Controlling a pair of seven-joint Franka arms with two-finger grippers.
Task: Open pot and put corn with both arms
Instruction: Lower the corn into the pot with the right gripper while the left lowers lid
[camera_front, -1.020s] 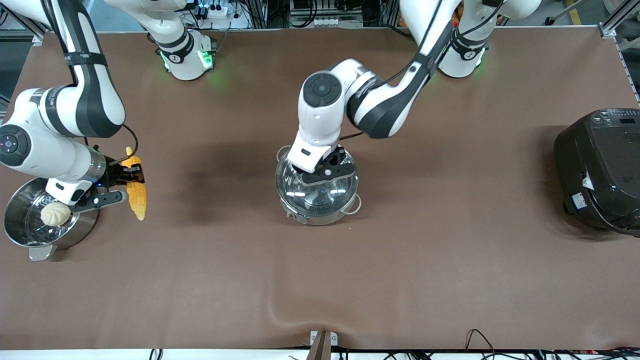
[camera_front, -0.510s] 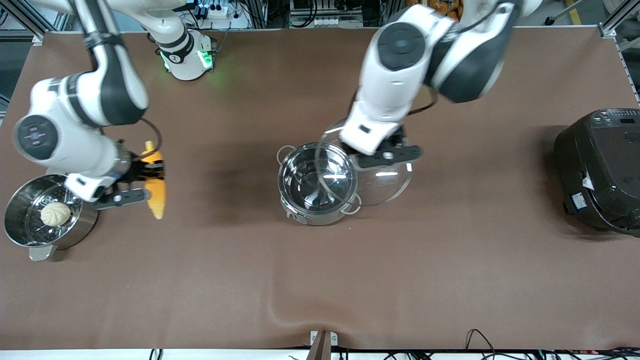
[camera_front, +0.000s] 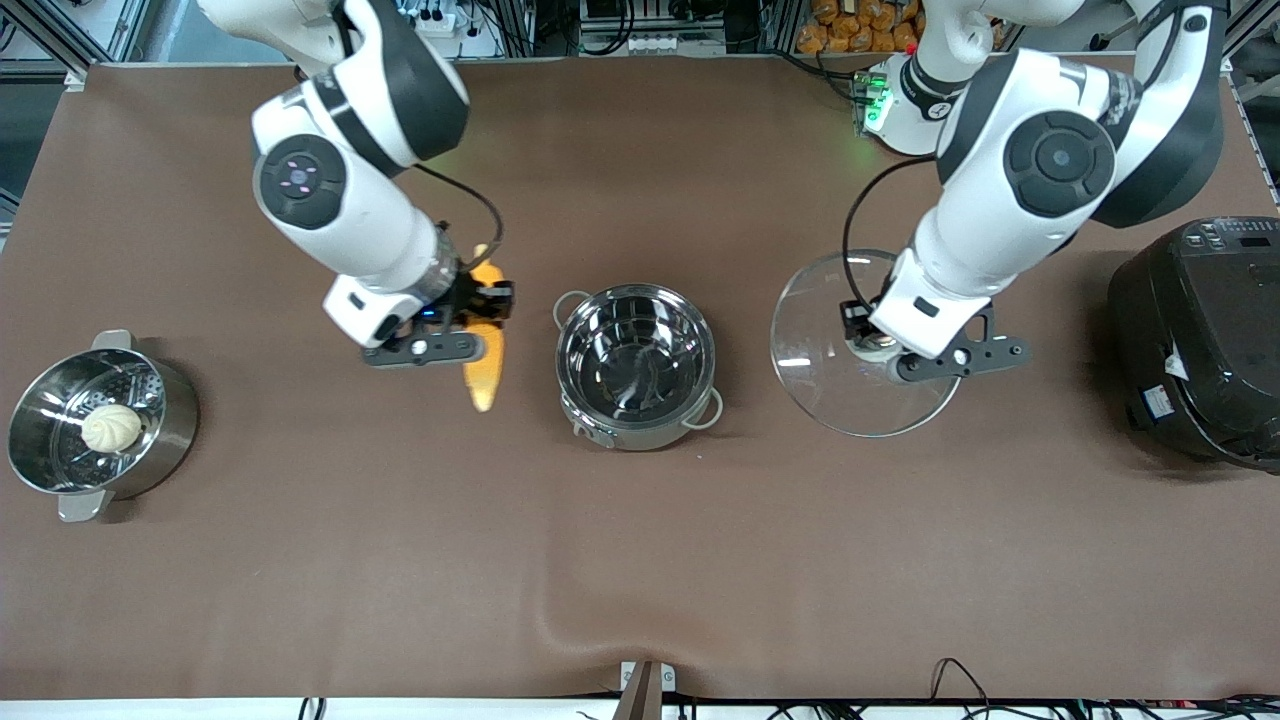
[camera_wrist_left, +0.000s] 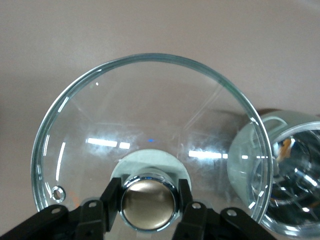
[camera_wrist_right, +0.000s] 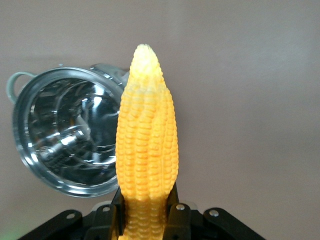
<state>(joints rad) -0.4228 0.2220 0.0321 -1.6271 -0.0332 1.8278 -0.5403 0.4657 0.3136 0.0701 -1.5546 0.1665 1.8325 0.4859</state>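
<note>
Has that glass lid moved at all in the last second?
Yes. The lid was on the pot; now the left claw holds it beside the pot, toward the black rice cooker.

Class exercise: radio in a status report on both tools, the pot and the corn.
Left tool shut on lid knob, beside pot. Right tool shut on corn, beside open, empty pot. Nothing blocking.

A brown mat (camera_front: 640, 560) covers the whole table — smooth but for a wrinkle at the edge nearest the front camera. Cables (camera_front: 960, 690) trail along that edge. Along the edge by the bases stand aluminium frames (camera_front: 1225, 50) and power strips (camera_front: 430, 20) — green lights glow there.
</note>
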